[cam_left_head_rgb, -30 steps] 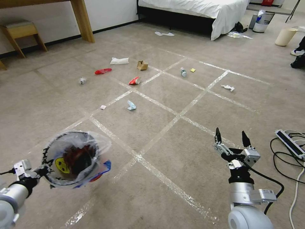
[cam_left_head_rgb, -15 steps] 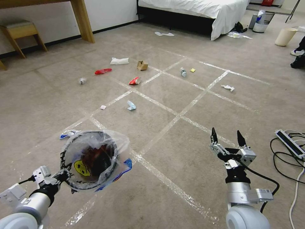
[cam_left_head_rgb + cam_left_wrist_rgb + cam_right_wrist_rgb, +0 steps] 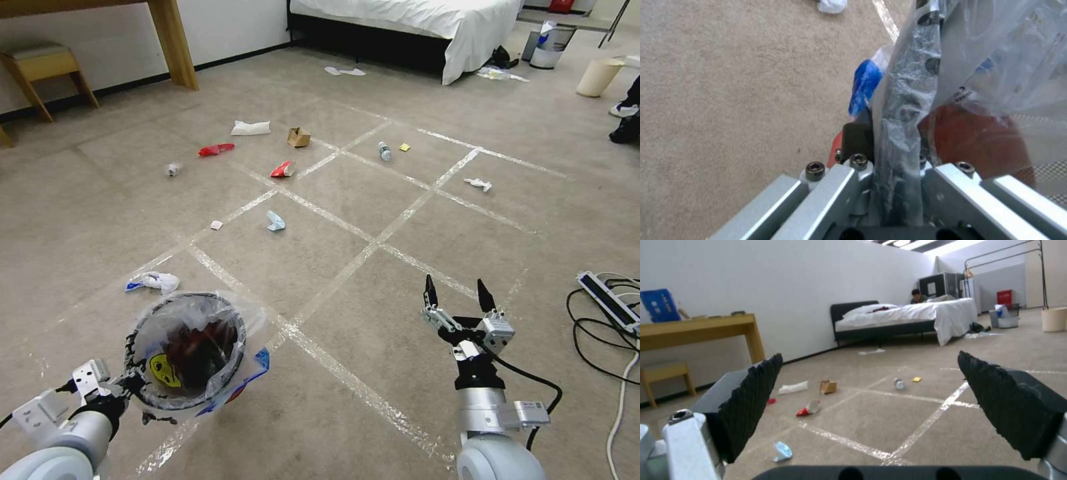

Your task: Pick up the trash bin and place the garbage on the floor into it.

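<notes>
My left gripper (image 3: 132,388) is shut on the near rim of the trash bin (image 3: 187,350), which has a black rim, a clear liner and a yellow face mark. It holds the bin above the carpet at the lower left. In the left wrist view the rim and bag (image 3: 902,110) are pinched between the jaws. My right gripper (image 3: 455,285) hangs open and holds nothing at the lower right. Garbage lies ahead: a white-blue wrapper (image 3: 153,282) just beyond the bin, a pale blue piece (image 3: 275,221), a red-white wrapper (image 3: 283,169), a cardboard box (image 3: 299,137), a bottle (image 3: 385,151), a yellow scrap (image 3: 404,147) and a tissue (image 3: 478,183).
Tape lines cross the carpet. A power strip (image 3: 610,300) with cables lies at the right edge. At the back are a bed (image 3: 427,20), white slippers (image 3: 345,71), a grey bin (image 3: 552,45) and a beige bin (image 3: 599,77). A stool (image 3: 43,63) and desk leg (image 3: 175,47) stand at the back left.
My left arm has carried the bin to the right and a little nearer, uncovering the white-blue wrapper behind it. The open right gripper has drifted left.
</notes>
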Available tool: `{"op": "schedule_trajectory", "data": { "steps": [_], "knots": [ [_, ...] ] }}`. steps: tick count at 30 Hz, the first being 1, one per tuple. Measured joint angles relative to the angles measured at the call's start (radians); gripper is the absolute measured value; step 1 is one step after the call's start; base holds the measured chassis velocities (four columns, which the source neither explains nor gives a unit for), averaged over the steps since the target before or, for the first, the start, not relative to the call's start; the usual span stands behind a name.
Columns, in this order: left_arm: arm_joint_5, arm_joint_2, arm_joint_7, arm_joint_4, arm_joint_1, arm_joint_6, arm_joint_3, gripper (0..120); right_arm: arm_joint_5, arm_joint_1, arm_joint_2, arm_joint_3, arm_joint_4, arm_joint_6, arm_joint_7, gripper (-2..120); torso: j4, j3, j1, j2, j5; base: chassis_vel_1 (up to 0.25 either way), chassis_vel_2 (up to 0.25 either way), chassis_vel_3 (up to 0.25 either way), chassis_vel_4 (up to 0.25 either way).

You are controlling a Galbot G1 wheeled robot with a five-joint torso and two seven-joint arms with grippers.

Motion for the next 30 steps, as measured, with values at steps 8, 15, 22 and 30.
{"op": "schedule_trajectory", "data": {
  "steps": [8, 15, 22, 30],
  "knots": [
    [0.007, -0.003, -0.014, -0.007, 0.001, 0.032, -0.010, 0, 0.002, 0.005, -0.008, 0.003, -0.001, 0.018, -0.003, 100, 0.0000, 0.000, 0.000, 0.000, 0.0000, 0.000, 0.000, 0.000, 0.000],
    [0.007, -0.005, -0.017, -0.007, 0.000, 0.039, -0.020, 0, 0.002, 0.012, -0.010, 0.008, -0.011, 0.046, -0.011, 100, 0.0000, 0.000, 0.000, 0.000, 0.0000, 0.000, 0.000, 0.000, 0.000],
    [0.007, -0.006, -0.014, 0.001, -0.003, 0.040, -0.042, 0, 0.013, 0.017, -0.016, 0.049, -0.028, 0.096, -0.047, 100, 0.0000, 0.000, 0.000, 0.000, 0.0001, 0.000, 0.000, 0.000, 0.000],
    [-0.001, -0.006, -0.012, -0.005, -0.007, 0.040, -0.048, 0, 0.013, 0.014, -0.016, 0.061, -0.027, 0.103, -0.068, 100, 0.0000, 0.000, 0.000, 0.000, 0.0001, -0.051, 0.059, 0.067, -0.053]
  ]
}}
